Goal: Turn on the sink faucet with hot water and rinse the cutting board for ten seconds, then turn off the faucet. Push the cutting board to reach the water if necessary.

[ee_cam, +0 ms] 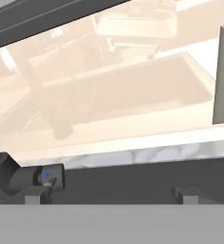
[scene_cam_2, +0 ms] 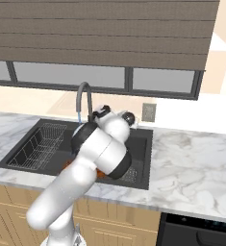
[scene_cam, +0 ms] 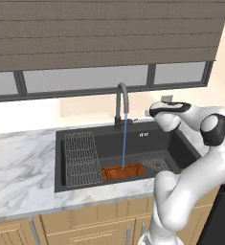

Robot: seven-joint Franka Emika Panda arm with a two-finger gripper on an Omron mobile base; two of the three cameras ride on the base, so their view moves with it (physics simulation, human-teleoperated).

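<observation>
The sink faucet (scene_cam: 122, 98) arches over the black sink (scene_cam: 181, 146), and the water (scene_cam: 124, 143) falls in a thin blue stream. It lands on the reddish-brown cutting board (scene_cam: 123, 171), which lies flat on the basin floor. My gripper (scene_cam: 152, 112) hovers above the sink's back right, just right of the faucet, open and holding nothing. In the hand view the fingertips (ee_cam: 39, 195) stand wide apart. The faucet's side lever (ee_cam: 49, 176) with its blue dot sits just above the left tip. In the right base view my arm covers most of the cutting board (scene_cam_2: 66, 166).
A grey wire rack (scene_cam: 80, 158) fills the left of the basin. A dark perforated drain plate (scene_cam: 156, 164) lies right of the board. White marble counter (scene_cam: 18, 167) surrounds the sink. A wall outlet (scene_cam_2: 149, 112) sits behind the counter, under the window blind.
</observation>
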